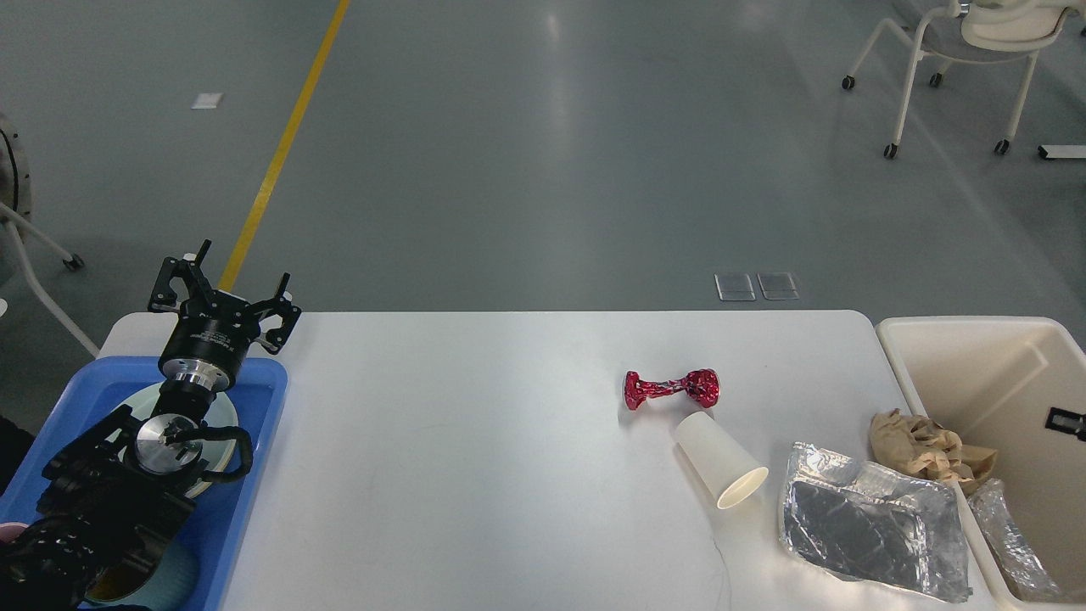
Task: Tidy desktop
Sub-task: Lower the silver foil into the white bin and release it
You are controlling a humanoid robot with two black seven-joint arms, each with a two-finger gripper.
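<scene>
The robot's left tool (227,293) hangs with its two black fingers spread wide and nothing between them, poised over the far left corner of the white worktop (475,458), just above the far rim of a blue tray (254,441). The black arm behind it rises out of the tray area from the lower left edge of the view, crossing over a pale round plate (222,424) that lies in the tray. A teal rounded item sits in the tray's near end, partly hidden by the arm. Only the tip of the right tool is in view, at the right edge, over the cream bin.

The worktop stretches away to the right of the tool, bare across its middle. Well apart from the tool, toward the right side, lies a red foil wrapper (672,389) twisted at both ends. Just beside it, nearer the robot, a white paper cup (719,459) rests on its side, mouth toward the near right. Further right, a crumpled silver foil bag (874,519) lies flat near the worktop's right edge, with a wad of brown paper (925,447) at its far side, draped over the rim of a cream bin (976,339) that stands against the worktop's right end. A clear plastic wrapper (1010,543) lies inside the bin.
</scene>
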